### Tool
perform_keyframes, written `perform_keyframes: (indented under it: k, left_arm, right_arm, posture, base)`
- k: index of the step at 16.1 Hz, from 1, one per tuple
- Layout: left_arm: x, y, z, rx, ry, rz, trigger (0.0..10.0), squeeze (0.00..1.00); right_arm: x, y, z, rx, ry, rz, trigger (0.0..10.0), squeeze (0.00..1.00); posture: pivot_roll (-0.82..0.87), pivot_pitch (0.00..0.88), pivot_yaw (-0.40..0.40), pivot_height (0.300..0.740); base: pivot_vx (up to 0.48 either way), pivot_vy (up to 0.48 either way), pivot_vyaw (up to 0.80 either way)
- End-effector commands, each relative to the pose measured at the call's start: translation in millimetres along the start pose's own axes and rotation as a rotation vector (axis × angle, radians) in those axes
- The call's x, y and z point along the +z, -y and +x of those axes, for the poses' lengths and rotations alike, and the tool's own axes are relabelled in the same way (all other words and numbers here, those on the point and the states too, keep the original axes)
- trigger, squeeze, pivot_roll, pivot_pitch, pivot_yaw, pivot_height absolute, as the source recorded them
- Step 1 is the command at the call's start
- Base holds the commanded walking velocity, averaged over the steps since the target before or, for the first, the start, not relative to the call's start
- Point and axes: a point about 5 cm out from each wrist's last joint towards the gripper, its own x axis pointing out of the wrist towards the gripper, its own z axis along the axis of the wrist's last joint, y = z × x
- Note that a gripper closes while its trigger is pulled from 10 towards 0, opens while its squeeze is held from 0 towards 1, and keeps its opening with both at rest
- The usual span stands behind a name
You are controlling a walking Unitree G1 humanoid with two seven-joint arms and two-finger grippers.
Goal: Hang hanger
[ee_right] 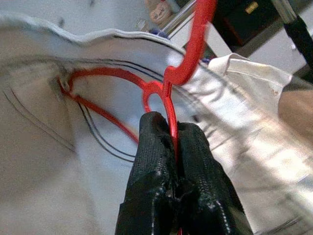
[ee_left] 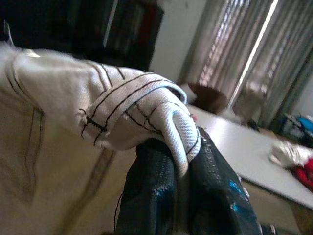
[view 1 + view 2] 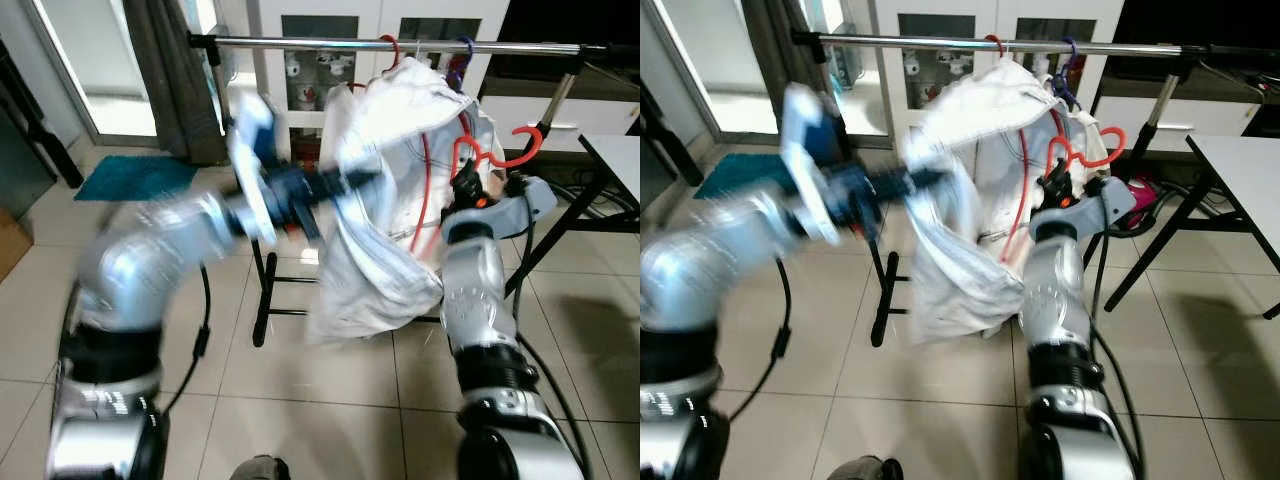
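**Two grips, one hook to lift onto the rail**

Holding a red hanger (image 3: 480, 160) below the rail (image 3: 400, 44), right of its middle, in the right gripper (image 1: 173, 142). Fingers (image 1: 156, 147) pressed tight together on the thin red stem, just under the hook. Hook not yet on the rail, tipped toward the tabletop (image 3: 615, 155).

Left gripper (image 2: 178, 161) out below the rail, just left of its middle, fingers squeezed shut on a fold of the white garment (image 3: 390, 200), pulling it sideways. Arm blurry, so moving fast.

To do this well: lift the hook higher than the rail, turn the open side down, then lower gently. Best to loosen the pull on the cloth first, or risk tipping the hanger.

From the head views: the whole rail, plus other hooks already hanging there. From the right wrist view: the exact pinch on the stem. From the left wrist view: the stitched seam caught in the grip.
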Motion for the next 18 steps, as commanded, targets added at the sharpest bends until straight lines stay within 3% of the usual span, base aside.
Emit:
perform_keyframes:
  k: [1,4,5,7,8,9,10,13,14,15,16,18]
  left_arm:
    - [27.5,0.9,-8.4,-0.012,0.075,0.047,0.0,0.0]
    - [49.6,-10.5,-25.5,0.082,0.128,0.124,0.0,0.0]
    - [64.7,-23.0,-43.6,0.212,0.217,0.18,0.0,0.0]
    - [72.3,-26.6,-56.5,0.263,0.28,0.197,0.0,0.0]
    - [73.8,-26.7,-59.2,0.272,0.289,0.204,0.0,0.0]
    - [72.7,-30.6,-73.2,0.341,0.292,0.203,0.0,0.0]
    - [57.4,-40.0,-92.9,0.453,0.217,0.199,0.0,0.0]
    - [-14.9,-64.6,-152.7,0.784,-0.124,0.2,0.0,0.0]
    - [-38.9,-69.3,-174.0,0.889,-0.205,0.155,0.0,0.0]
    - [-52.5,-71.5,-188.1,0.96,-0.252,0.134,0.0,0.0]
    - [-76.7,-69.8,-213.4,1.087,-0.343,0.098,0.0,0.0]
    - [-107.5,-60.3,-236.7,1.168,-0.476,0.054,0.0,0.0]
  right_arm:
    - [-1.4,12.0,-4.7,0.014,0.001,-0.121,10.0,0.0]
    - [-2.7,25.0,-13.5,0.047,-0.026,-0.26,10.0,0.0]
    - [-10.6,41.2,-23.2,0.07,-0.139,-0.366,10.0,0.0]
    - [-28.0,59.3,-34.0,0.056,-0.311,-0.486,10.0,0.0]
    - [-31.9,64.7,-36.9,0.041,-0.349,-0.507,10.0,0.0]
    - [-29.3,71.0,-39.7,0.025,-0.36,-0.502,10.0,0.0]
    - [-18.8,67.8,-38.0,0.035,-0.337,-0.48,10.0,0.0]
    - [15.1,46.2,-30.4,0.115,-0.298,-0.437,10.0,0.0]
    - [24.0,39.1,-29.8,0.14,-0.292,-0.424,10.0,0.0]
    - [28.9,35.3,-29.6,0.157,-0.291,-0.42,10.0,0.0]
    - [38.9,25.8,-30.0,0.203,-0.3,-0.411,10.0,0.0]
    - [47.3,5.0,-33.9,0.311,-0.367,-0.376,10.0,0.0]
  posture:
    - [-0.01,0.0,0.024,0.74]
    - [-0.01,0.0,0.025,0.74]
    - [-0.01,0.0,0.028,0.74]
    - [-0.02,0.0,0.034,0.74]
    - [-0.02,0.0,0.038,0.74]
    - [-0.01,0.0,0.039,0.74]
    - [-0.02,0.0,0.043,0.74]
    - [-0.02,0.0,0.038,0.74]
    - [-0.03,0.0,0.036,0.74]
    - [-0.03,0.0,0.036,0.74]
    - [-0.03,0.0,0.03,0.74]
    - [-0.04,0.0,0.023,0.74]
  base:
    - [0.0,0.0,0.0]
    - [0.0,0.0,0.0]
    - [0.0,0.0,0.0]
    - [0.0,0.0,0.0]
    - [0.0,0.0,0.0]
    - [0.0,0.0,0.0]
    - [0.0,0.0,0.0]
    - [0.0,0.0,0.0]
    - [0.0,0.0,0.0]
    - [0.0,0.0,0.0]
    - [0.0,0.0,0.0]
    - [0.0,0.0,0.0]
